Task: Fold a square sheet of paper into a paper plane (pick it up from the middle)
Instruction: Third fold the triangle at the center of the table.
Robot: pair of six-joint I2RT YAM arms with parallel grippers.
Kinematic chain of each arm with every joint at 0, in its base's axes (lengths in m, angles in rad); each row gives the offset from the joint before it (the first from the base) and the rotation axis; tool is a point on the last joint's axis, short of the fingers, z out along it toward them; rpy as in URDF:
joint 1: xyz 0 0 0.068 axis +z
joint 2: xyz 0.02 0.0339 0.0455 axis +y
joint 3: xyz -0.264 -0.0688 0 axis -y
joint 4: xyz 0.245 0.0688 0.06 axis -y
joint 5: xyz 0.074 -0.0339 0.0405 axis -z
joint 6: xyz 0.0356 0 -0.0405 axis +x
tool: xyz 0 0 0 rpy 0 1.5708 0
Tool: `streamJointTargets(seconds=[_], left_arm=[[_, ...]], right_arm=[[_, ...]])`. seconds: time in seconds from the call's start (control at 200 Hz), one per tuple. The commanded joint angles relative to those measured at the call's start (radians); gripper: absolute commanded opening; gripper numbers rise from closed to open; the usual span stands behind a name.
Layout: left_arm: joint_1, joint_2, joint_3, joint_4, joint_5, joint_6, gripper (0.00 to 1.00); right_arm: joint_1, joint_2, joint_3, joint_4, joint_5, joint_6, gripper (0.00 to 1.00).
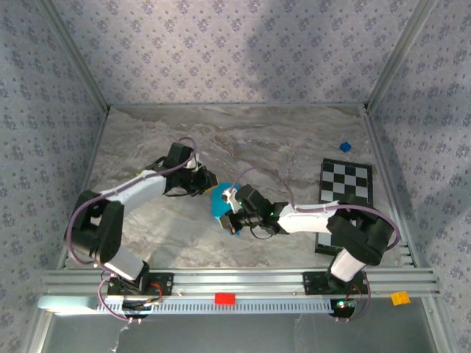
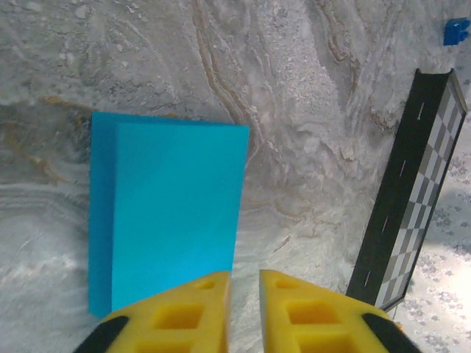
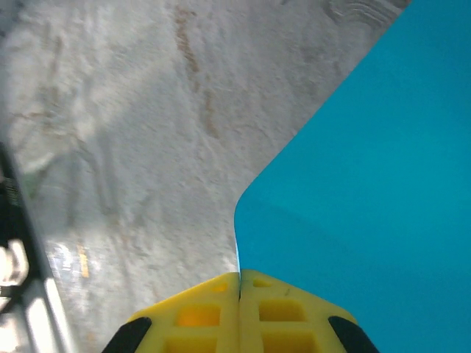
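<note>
From above, the sheet of paper (image 1: pixel 218 201) lies near the middle of the marble bench (image 1: pixel 280 140), partly covered by the two arms reaching over it. The left pincer (image 1: pixel 211 183) sits at the paper's 10 o'clock edge and the right pincer (image 1: pixel 230 216) at its 5 o'clock edge. How far either is open cannot be told from here. A checkered board (image 1: pixel 346 193) lies well apart at the paper's 3 o'clock, with a small blue cube (image 1: pixel 344 146) at the board's 12 o'clock.

On the left wrist camera, the paper (image 2: pixel 173 213) is a folded rectangle flat on the bench (image 2: pixel 309 110), and an under-layer shows as a strip along its 9 o'clock side. The left pincer (image 2: pixel 244 278) is only slightly parted and grips nothing, with bare bench visible in the slit. The paper's 5 o'clock corner ends right at one yellow finger (image 2: pixel 193 312). The board (image 2: pixel 412 206) is at 3 o'clock and the cube (image 2: pixel 455 31) at 1 o'clock.

On the right wrist camera, the right pincer (image 3: pixel 239 278) is pressed closed, and the paper's edge runs straight into the seam. The paper (image 3: pixel 368 184) spreads toward 2 o'clock, with bench (image 3: pixel 110 147) at 10 o'clock.
</note>
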Motion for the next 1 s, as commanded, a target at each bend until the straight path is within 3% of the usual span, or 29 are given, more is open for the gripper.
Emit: streamJointTargets(seconds=[0.0,0.225,0.51,0.999], left_arm=[[-0.014,0.084,0.061,-0.001,0.068,0.04,0.13],[-0.065,0.241,0.129,-0.052,0.062,0.097,0.08],[-0.081,0.343,0.103,-0.093,-0.023,0.156,0.03],[-0.083,0.337,0.068,-0.081,-0.047,0.147,0.01]], right_arm=[[-0.023,0.031,-0.024,0.096,-0.133,0.108,0.0],[-0.033,0.067,-0.029,0.138,-0.15,0.148,0.0],[-0.053,0.072,-0.037,0.126,-0.146,0.15,0.0],[-0.126,0.093,-0.003,0.001,-0.152,0.098,0.0]])
